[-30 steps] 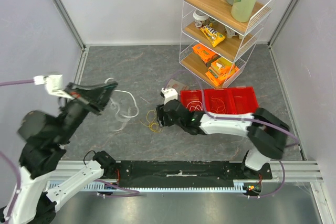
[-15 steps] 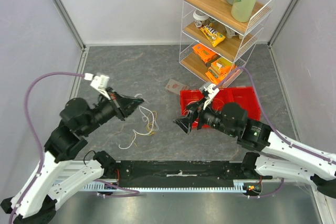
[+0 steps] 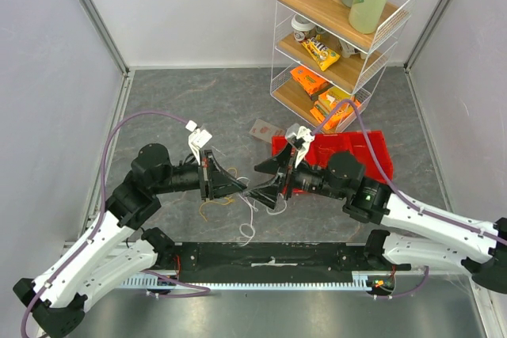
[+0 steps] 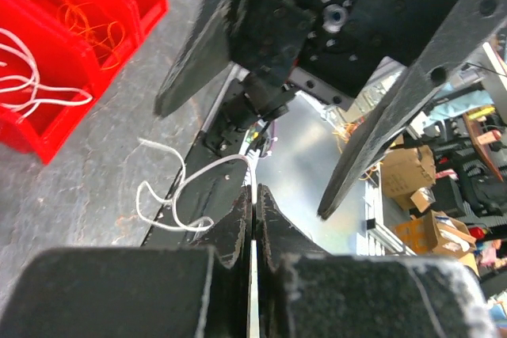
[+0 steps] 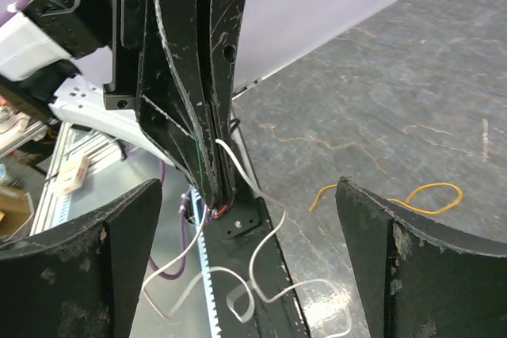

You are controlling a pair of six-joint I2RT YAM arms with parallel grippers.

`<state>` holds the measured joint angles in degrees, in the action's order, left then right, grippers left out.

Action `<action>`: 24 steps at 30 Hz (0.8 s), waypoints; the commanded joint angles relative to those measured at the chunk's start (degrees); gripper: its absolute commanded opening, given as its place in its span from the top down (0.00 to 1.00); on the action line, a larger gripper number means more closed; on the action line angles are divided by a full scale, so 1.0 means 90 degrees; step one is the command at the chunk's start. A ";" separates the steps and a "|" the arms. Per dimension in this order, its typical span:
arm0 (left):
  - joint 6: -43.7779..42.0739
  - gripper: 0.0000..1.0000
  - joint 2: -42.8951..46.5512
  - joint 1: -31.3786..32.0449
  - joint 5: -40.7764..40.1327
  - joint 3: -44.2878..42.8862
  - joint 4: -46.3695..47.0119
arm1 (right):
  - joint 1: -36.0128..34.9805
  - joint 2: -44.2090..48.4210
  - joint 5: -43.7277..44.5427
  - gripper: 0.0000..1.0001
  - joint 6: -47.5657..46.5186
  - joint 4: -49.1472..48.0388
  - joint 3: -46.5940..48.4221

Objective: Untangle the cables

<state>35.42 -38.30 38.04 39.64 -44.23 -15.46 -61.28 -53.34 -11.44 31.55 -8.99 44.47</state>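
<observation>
White cable is pinched in the left fingers, which are clenched tight, tips together w/ the strand caught btwn them. From the tips the cable droops in loose loops down to the bench and runs toward the near edge; the top view shows its tail by the black rail at the front. Right fingers are released, spread wide, holding nothing. They face the left fingers head-on above the bench centre, one finger either side, w/ the left tips pointing into the gap. Can't tell if the spread pair touches the cable.

Yellow cable lies flat on the grey bench in a slack curl, just beside and under the left arm's wrist in the top view, apart from the white one as far as visible.

Red bin sits behind the right arm, right of centre; more cables inside it, orange and white, in separate compartments. Wire rack w/ wooden shelves stands at the back right, bottles on top, snack packs below. Small flat pack lies on the bench near the bin's left end.
</observation>
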 commanded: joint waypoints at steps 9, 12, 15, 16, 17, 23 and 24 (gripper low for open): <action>0.0498 0.98 0.0028 0.0060 0.0480 -0.0037 0.1045 | -0.0018 -0.0635 -0.1247 0.02 0.0809 -0.2181 -0.0653; 0.0450 0.98 -0.0011 0.0051 0.0216 -0.0056 0.0967 | -0.0212 -0.0918 -0.1317 0.07 0.0948 -0.2273 -0.0615; 0.0323 0.98 -0.0099 0.0051 0.0001 -0.0164 0.0674 | -0.0359 -0.0987 -0.0957 0.22 0.0869 -0.1970 -0.0585; 0.0293 0.98 -0.0128 0.0060 -0.0019 -0.0183 0.0625 | -0.0389 -0.0958 -0.0868 0.26 0.0879 -0.1931 -0.0624; 0.0283 0.98 -0.0119 0.0051 -0.0039 -0.0193 0.0595 | -0.0389 -0.0919 -0.0761 0.32 0.0879 -0.1930 -0.0702; 0.0225 0.98 -0.0051 0.0050 -0.0165 -0.0252 0.0478 | -0.0389 -0.0714 -0.0535 0.64 0.0840 -0.1852 -0.0878; 0.0225 0.98 -0.0041 0.0050 -0.0205 -0.0271 0.0439 | -0.0389 -0.0714 -0.0526 0.69 0.0830 -0.1843 -0.0888</action>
<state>38.06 -39.40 38.37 39.11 -44.07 -11.05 -64.69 -61.21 -17.85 39.31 -23.86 36.71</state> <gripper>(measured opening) 0.032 0.383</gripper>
